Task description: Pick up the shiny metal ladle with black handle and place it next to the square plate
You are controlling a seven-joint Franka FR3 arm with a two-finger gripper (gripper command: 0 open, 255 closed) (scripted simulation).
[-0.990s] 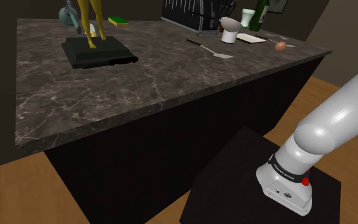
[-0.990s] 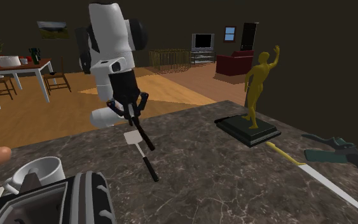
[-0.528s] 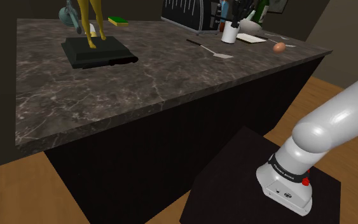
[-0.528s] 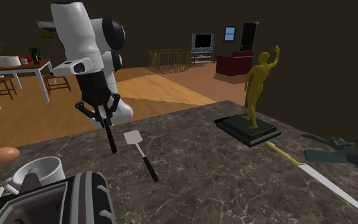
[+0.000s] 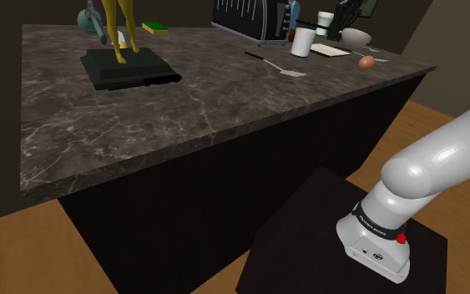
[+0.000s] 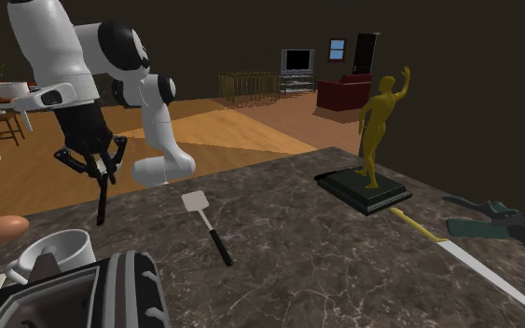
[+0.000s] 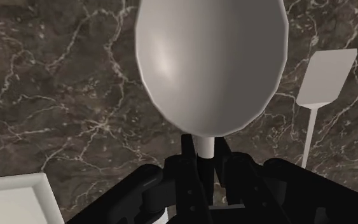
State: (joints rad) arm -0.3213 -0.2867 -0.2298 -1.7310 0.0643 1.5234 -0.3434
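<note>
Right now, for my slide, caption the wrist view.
Gripper clasping the grey ladle by its stem over marbled counter, spatula alongside.

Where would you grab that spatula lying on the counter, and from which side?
By its black handle, coming straight down from above and pinching across its width. The spatula lies flat on the counter; its thin blade hugs the surface and offers no edge, while the handle is a narrow, thicker bar.

Gripper (image 6: 100, 170) clamped — pts down
</note>
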